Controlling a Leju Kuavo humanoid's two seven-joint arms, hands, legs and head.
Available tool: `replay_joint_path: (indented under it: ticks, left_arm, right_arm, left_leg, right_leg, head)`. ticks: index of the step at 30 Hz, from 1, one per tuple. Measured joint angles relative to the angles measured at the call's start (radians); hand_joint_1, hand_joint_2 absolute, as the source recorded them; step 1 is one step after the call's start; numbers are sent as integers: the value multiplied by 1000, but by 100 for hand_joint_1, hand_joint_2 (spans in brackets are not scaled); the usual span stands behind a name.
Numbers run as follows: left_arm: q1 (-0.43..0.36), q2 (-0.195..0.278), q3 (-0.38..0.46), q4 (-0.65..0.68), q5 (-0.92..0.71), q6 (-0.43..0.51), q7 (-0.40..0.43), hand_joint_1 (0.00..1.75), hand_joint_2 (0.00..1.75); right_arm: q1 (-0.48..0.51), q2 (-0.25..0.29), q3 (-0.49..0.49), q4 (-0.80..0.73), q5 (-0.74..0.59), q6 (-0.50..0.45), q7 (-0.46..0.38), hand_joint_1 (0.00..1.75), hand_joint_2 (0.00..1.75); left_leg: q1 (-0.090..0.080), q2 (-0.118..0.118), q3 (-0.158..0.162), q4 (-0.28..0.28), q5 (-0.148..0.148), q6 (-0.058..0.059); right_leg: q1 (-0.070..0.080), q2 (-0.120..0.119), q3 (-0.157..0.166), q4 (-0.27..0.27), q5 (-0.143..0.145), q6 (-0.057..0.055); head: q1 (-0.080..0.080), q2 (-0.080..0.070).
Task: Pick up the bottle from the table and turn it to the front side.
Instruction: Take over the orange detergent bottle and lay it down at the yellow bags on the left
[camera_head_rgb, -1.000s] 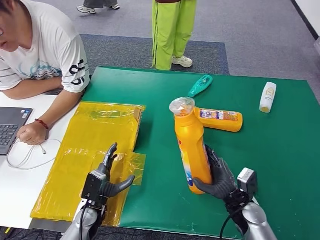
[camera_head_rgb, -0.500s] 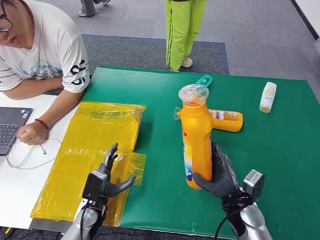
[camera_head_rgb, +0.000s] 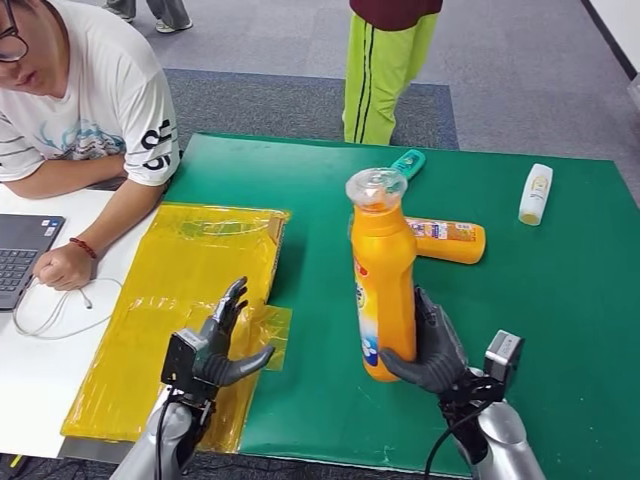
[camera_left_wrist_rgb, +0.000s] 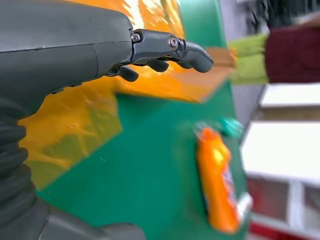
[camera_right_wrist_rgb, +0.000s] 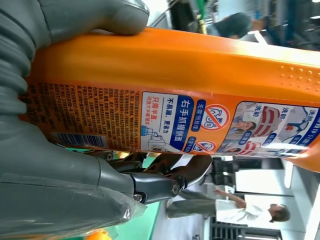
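Note:
A tall orange bottle (camera_head_rgb: 383, 275) with a clear cap stands upright, its base just above the green table (camera_head_rgb: 543, 300). My right hand (camera_head_rgb: 429, 350) grips it low around the base, thumb in front and fingers behind. The right wrist view shows the bottle's printed back label (camera_right_wrist_rgb: 177, 122) with my thumb (camera_right_wrist_rgb: 94, 17) pressed on one side. My left hand (camera_head_rgb: 219, 345) hovers open over the yellow plastic sheet (camera_head_rgb: 181, 290), fingers (camera_left_wrist_rgb: 177, 47) spread, holding nothing. In the left wrist view another orange bottle (camera_left_wrist_rgb: 215, 180) appears blurred beyond it.
A second orange bottle (camera_head_rgb: 445, 240) lies on its side behind the held one. A teal bottle (camera_head_rgb: 407, 162) and a white bottle (camera_head_rgb: 536, 193) lie further back. A seated person (camera_head_rgb: 83, 110) works at a laptop (camera_head_rgb: 23, 255) on the left. Another person in green trousers (camera_head_rgb: 381, 70) stands behind the table.
The bottle has gone from tilted to upright in my right hand and shifted slightly left. My left hand has lifted its fingers a little. The person in green trousers has walked right.

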Motion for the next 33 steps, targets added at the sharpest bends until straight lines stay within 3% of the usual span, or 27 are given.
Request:
replay_joint_path:
  ticks: [7, 16, 25, 33]
  left_arm:
    - [-58, 11, -28, -65, 145, -189, 48, 0, 175]
    - [-91, 26, -60, -94, 251, -273, 90, 0, 175]
    - [-101, 52, -64, -94, 263, -288, 101, 0, 175]
    - [-115, 73, -72, -77, 446, -487, 171, 0, 175]
  right_arm:
    - [-30, 13, 45, 74, 78, -44, -17, 175, 175]
    - [-65, 17, 73, 116, 173, -122, -30, 175, 175]
    - [-74, 17, 86, 146, 270, -214, -37, 175, 175]
    - [-95, 19, 107, 176, 358, -282, -41, 175, 175]
  left_leg:
    - [0, 0, 0, 0, 0, 0]
    - [0, 0, 0, 0, 0, 0]
    - [0, 0, -1, 0, 0, 0]
    - [0, 0, -1, 0, 0, 0]
  right_leg:
    - [0, 0, 0, 0, 0, 0]
    - [0, 0, 0, 0, 0, 0]
    - [0, 0, -1, 0, 0, 0]
    - [0, 0, -1, 0, 0, 0]
  head:
    - [0, 0]
    - [0, 0]
    - [0, 0]
    - [0, 0]
